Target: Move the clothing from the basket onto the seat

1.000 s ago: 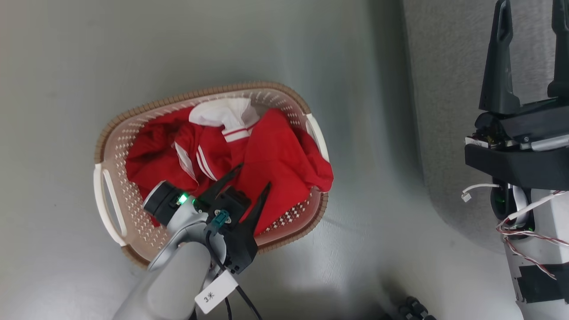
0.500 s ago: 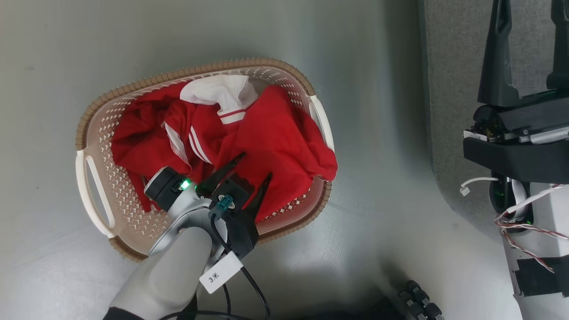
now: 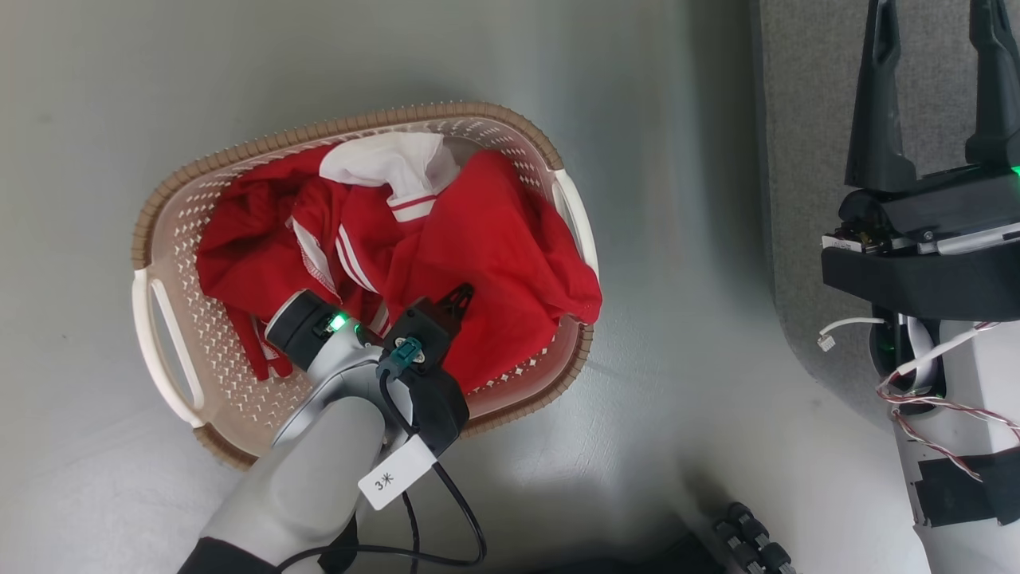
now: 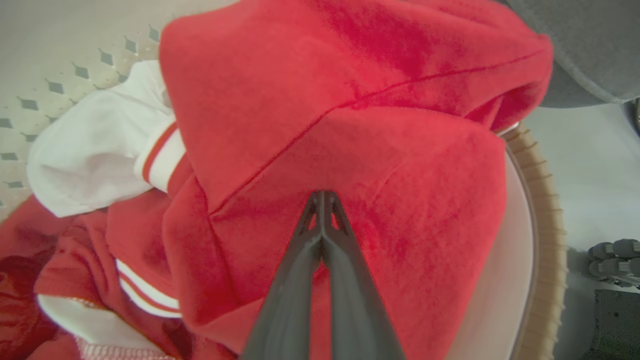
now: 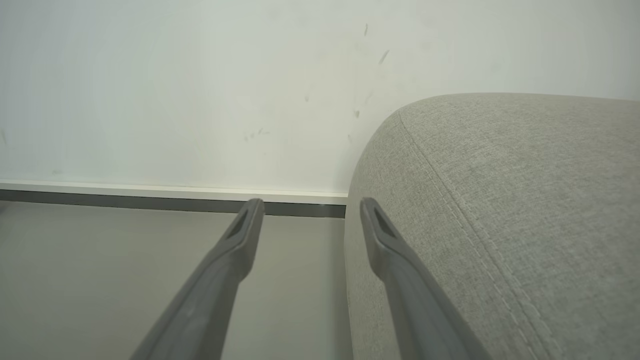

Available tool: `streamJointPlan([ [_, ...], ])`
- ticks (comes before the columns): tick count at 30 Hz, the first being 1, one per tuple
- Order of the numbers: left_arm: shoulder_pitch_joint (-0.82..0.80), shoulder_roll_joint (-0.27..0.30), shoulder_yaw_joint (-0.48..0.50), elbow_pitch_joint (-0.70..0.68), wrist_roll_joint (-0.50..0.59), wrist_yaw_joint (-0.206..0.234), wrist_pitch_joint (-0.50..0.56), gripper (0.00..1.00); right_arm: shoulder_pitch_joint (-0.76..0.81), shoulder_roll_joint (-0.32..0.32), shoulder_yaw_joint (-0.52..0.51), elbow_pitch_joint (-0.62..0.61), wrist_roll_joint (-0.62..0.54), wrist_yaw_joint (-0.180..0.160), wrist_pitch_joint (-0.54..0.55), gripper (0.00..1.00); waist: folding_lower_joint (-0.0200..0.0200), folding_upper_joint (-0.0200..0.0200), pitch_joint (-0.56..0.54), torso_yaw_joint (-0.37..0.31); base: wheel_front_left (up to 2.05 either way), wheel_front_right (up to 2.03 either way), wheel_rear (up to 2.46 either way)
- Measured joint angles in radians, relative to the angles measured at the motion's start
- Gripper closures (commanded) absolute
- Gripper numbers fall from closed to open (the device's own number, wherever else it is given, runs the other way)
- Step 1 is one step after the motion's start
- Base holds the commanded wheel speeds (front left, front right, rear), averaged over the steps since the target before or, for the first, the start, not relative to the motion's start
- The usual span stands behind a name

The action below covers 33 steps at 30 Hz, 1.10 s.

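Clothing [image 3: 494, 247] heaped red and white in the laundry basket [image 3: 171, 199] on the floor [image 3: 677, 399], left of the grey sofa [image 3: 805, 159]. Left gripper [image 3: 456, 296] over the near right of the heap; seen from its wrist, fingers closed tight together, tips holding nothing. Right gripper [image 3: 932, 32] up by the sofa, fingers spread wide, nothing between; from its wrist, rounded sofa corner, wall [image 5: 200, 90], skirting [image 5: 125, 192].

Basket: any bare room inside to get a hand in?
Bare mesh at the basket's left end, between its wall and the clothing. Centre and right are heaped, where the left gripper is shut empty over it; cloth spills over the right rim.
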Motion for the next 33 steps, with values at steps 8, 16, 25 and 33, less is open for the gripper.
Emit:
streamJointPlan([
  [8, 0.000, 0.000, -0.007, -0.023, -0.072, 0.000, -0.022, 1.00, -0.002, 0.011, -0.008, 0.037, -0.004, 0.007, 0.000, 0.00, 0.0000, 0.0000, -0.040, 0.012, 0.00, 0.00, 0.00],
  [16, 0.010, -0.001, -0.022, -0.036, -0.112, 0.005, -0.031, 1.00, 0.015, 0.011, -0.022, 0.076, -0.004, 0.015, 0.000, 0.00, 0.0000, 0.0000, -0.102, 0.033, 0.00, 0.00, 0.00],
  [25, 0.071, -0.001, 0.005, -0.064, -0.192, 0.037, -0.031, 0.58, 0.065, 0.011, -0.029, 0.133, -0.006, 0.026, 0.000, 0.00, -0.0001, 0.0000, -0.196, 0.059, 0.00, 0.00, 0.00],
  [33, 0.101, -0.005, 0.125, -0.110, -0.249, 0.069, -0.031, 0.00, 0.112, 0.011, -0.036, 0.174, -0.006, 0.036, 0.000, 0.00, -0.0001, 0.0000, -0.294, 0.090, 0.00, 0.00, 0.00],
])
